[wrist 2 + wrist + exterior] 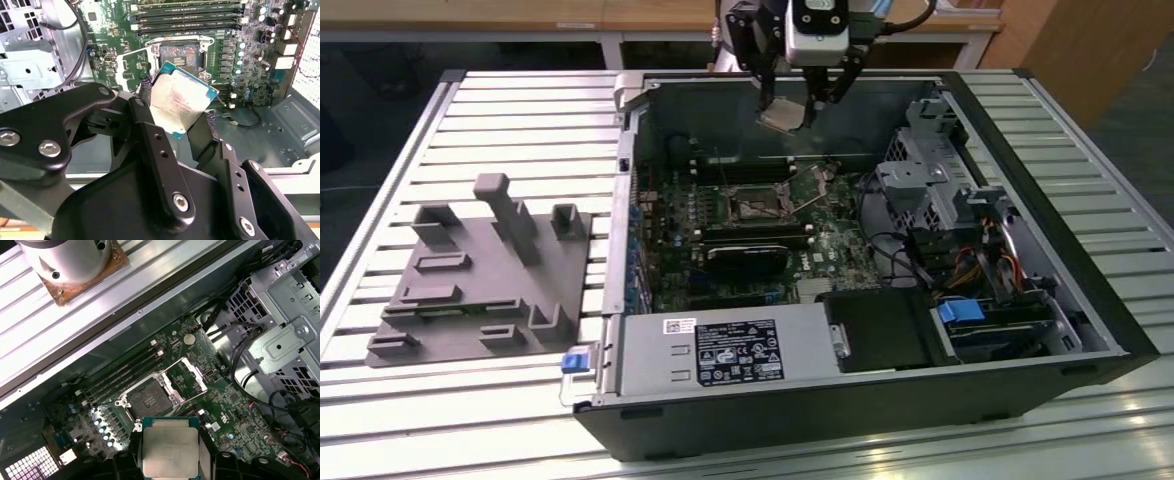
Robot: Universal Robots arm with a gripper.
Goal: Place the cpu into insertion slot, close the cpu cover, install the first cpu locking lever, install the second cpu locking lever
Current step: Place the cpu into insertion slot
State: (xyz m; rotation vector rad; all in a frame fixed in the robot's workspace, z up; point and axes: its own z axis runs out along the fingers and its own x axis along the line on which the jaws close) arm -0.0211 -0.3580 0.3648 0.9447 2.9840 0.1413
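Flat square cpu [170,450], matte silvery-beige metal top, is clamped between black fingers [147,125]. Dark metal-rimmed insertion slot [147,399] is seen uncovered.

Matte black gripper [177,102] links with silver hex screws [181,201], silvery-white wrist housing [817,25], black cable [911,22]

We take this for a robotics lab or workshop: an open computer case [761,425] lies on a slatted aluminium bench [494,130], with a grey moulded fixture [467,290] toward the bench's edge at the exterior view's left and wooden furniture [1067,40] behind.
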